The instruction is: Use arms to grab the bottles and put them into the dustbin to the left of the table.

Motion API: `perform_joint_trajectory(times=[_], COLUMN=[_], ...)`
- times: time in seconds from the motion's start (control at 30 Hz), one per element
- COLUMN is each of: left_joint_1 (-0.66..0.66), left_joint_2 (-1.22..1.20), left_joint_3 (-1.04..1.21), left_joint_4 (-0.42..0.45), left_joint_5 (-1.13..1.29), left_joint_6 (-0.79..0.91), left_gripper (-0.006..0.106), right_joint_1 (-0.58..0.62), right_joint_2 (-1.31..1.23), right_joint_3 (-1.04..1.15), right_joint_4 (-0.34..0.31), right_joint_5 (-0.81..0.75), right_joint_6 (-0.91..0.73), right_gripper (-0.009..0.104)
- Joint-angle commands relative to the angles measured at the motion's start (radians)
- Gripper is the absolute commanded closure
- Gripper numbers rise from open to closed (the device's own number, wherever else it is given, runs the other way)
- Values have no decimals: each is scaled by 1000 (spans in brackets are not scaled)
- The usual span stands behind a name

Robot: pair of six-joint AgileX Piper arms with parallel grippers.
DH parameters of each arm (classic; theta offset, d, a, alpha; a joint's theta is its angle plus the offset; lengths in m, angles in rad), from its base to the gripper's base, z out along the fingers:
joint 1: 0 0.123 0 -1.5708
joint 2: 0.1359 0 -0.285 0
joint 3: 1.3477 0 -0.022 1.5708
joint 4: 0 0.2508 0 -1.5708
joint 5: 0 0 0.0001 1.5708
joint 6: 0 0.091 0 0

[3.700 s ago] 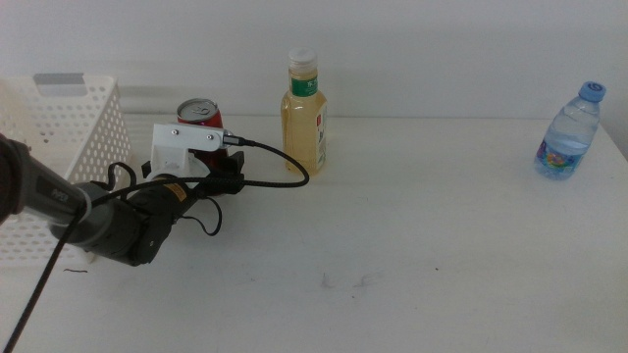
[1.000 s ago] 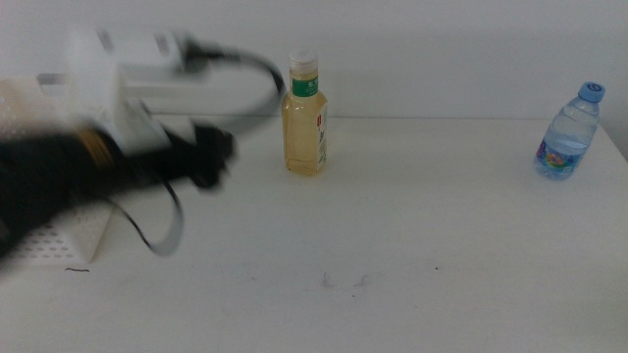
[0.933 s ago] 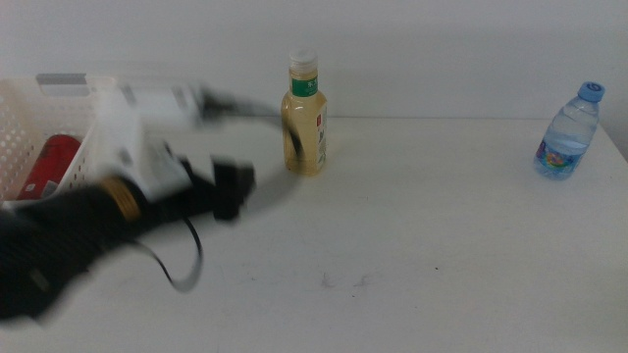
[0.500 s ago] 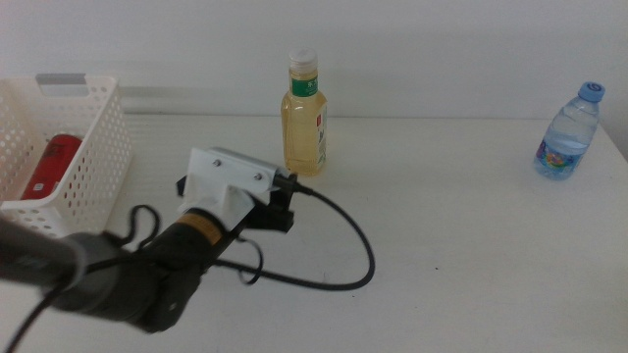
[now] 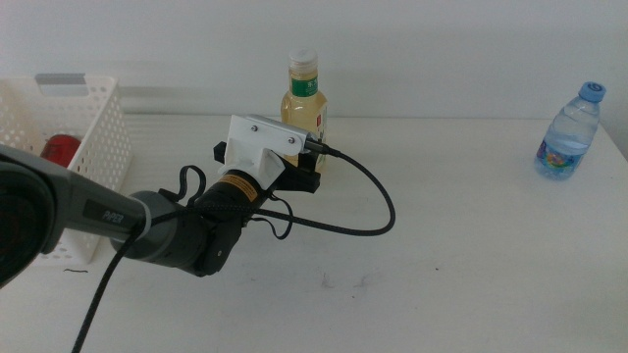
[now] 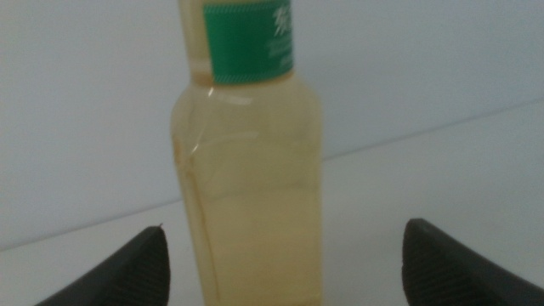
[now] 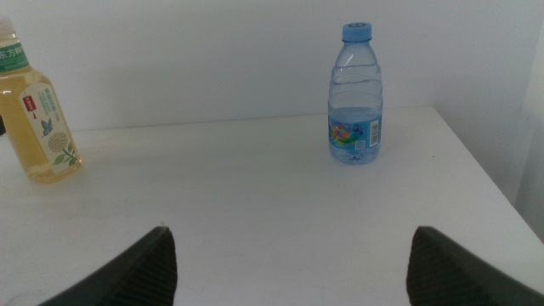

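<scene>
Left gripper (image 6: 280,255): released, jaws spread either side of the yellow bottle (image 5: 304,113), not touching.
Right gripper (image 7: 285,255): released, facing the water bottle (image 7: 355,93).
Red can (image 5: 61,149): inside the dustbin (image 5: 93,127), far left.

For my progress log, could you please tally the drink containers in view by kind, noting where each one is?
Bottles on the table: 2, the yellow-liquid bottle in front of the open left pincer and the blue-capped water bottle.
Cans in the dustbin: 1, the red can.
Total: 3.
</scene>
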Motion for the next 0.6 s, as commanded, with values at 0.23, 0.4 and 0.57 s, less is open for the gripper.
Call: perform_joint_trajectory(times=[0.23, 0.4, 0.57], left_joint_1=[69, 73, 73], left_joint_2=[56, 91, 118], left_joint_3=[-47, -78, -123], left_joint_4=[131, 127, 140], left_joint_5=[4, -10, -4], left_joint_6=[-114, -121, -139], left_gripper=[7, 7, 7], right_joint_1=[-4, -4, -4], right_joint_2=[-5, -5, -5], right_joint_3=[4, 4, 4], right_joint_4=[-10, -10, -10], right_joint_5=[0, 0, 0], right_joint_6=[-4, -4, -4], right_gripper=[7, 7, 7])
